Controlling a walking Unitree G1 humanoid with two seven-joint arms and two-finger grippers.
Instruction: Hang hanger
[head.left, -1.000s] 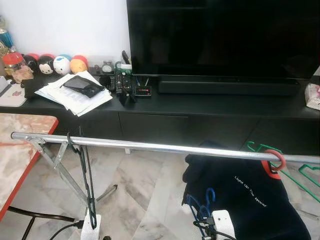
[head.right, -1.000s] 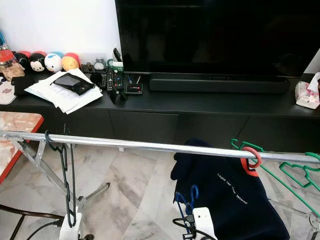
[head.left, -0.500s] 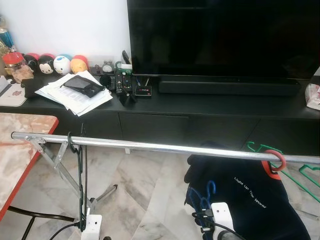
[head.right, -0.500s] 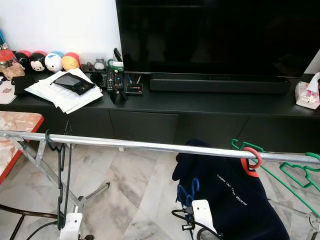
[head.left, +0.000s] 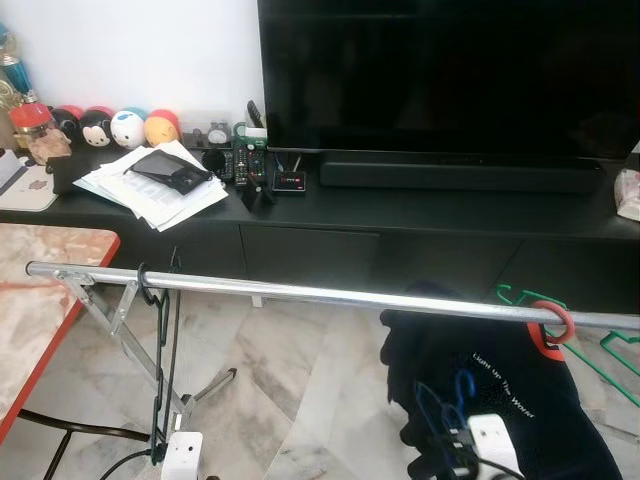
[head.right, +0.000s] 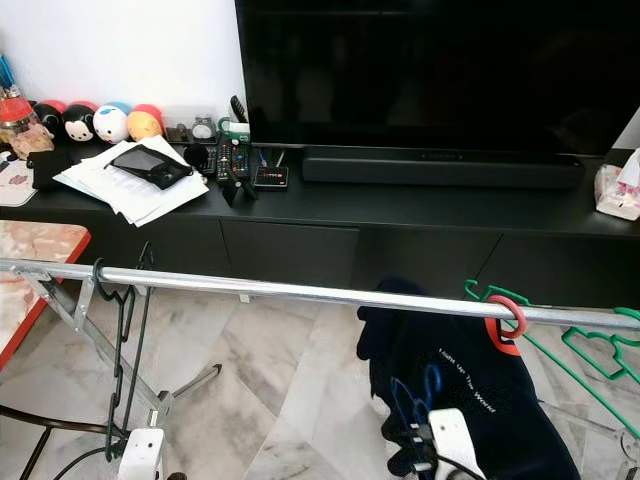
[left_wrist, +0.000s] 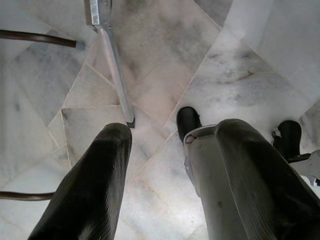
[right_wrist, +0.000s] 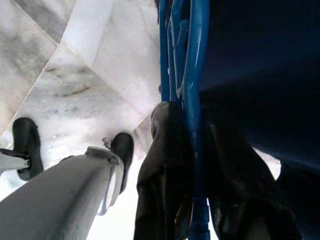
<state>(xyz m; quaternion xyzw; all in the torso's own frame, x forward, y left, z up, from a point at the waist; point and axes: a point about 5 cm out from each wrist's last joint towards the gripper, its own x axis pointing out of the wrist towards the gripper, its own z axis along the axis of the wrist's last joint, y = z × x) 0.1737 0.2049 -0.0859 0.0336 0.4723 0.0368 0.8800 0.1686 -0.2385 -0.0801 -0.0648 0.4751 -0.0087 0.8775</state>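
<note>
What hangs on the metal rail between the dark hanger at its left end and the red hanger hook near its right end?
Nothing: between the dark hanger and the red hanger hook the metal rail is bare, as both eye views show.

Black TV (head.left: 440, 70) above soundbar (head.left: 460, 175) on low black cabinet (head.left: 420, 215); papers (head.left: 150, 185), remotes (head.left: 248, 165), round toy figures (head.left: 112, 127) at its left end; marble floor (head.left: 290, 380) below.

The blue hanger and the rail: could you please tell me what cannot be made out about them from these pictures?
- Blue hanger, right wrist view: its hook and full shape run off the frame edges; the right tool covers the gripped part.
- Blue hanger, left eye view: its lower part is cut off by the bottom edge.
- Rail: its right end runs off the frame.
- Dark hanger: its bottom is hidden behind the left arm.
</note>
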